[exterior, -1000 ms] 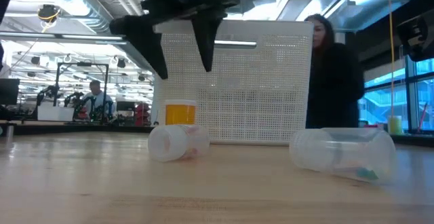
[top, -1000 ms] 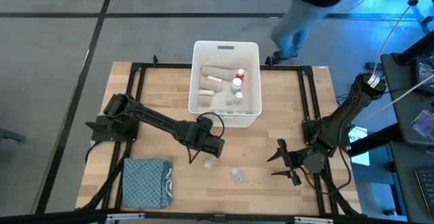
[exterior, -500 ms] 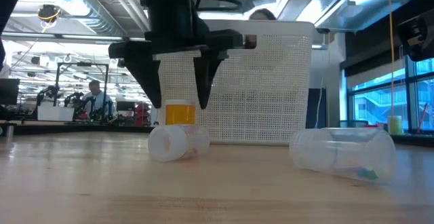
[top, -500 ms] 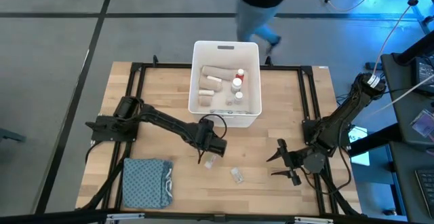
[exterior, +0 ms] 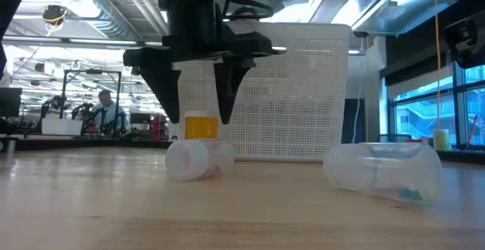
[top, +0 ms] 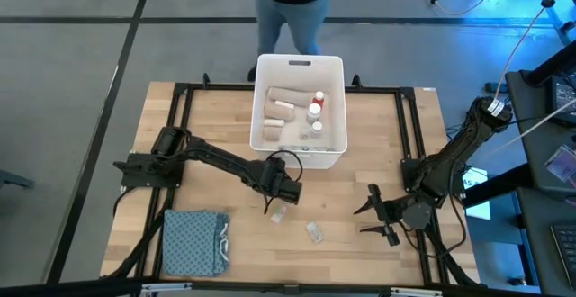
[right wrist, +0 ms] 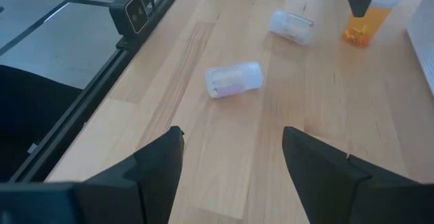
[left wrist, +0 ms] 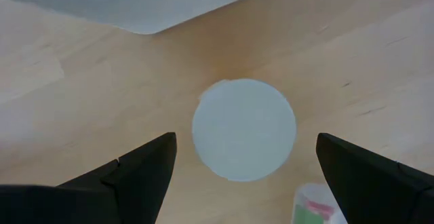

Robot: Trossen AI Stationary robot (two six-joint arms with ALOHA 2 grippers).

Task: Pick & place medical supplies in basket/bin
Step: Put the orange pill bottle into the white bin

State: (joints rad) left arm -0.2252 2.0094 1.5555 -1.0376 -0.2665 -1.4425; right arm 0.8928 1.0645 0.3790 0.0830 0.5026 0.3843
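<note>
An orange pill bottle with a white cap (left wrist: 244, 115) stands upright on the table just in front of the white bin (top: 300, 63). My left gripper (exterior: 198, 121) hangs open over it, pointing down. One finger stands on each side of the cap and neither touches it. Two clear vials lie on their sides nearby, one (top: 278, 214) beside the bottle and one (top: 314, 232) nearer the front edge. Bandage rolls and small bottles lie inside the bin. My right gripper (top: 367, 218) waits open at the right, holding nothing.
A folded blue-grey cloth (top: 193, 241) lies at the front left. A black frame (top: 180, 108) runs around the tabletop, with a small camera (right wrist: 133, 10) on its front rail. A person (top: 292, 4) stands beyond the table's far edge, behind the bin.
My left gripper has come down over the orange bottle and shifted slightly toward the table's right edge. Its fingers stayed open, and their tips now reach the level of the cap. The person behind the table has walked from right to left.
</note>
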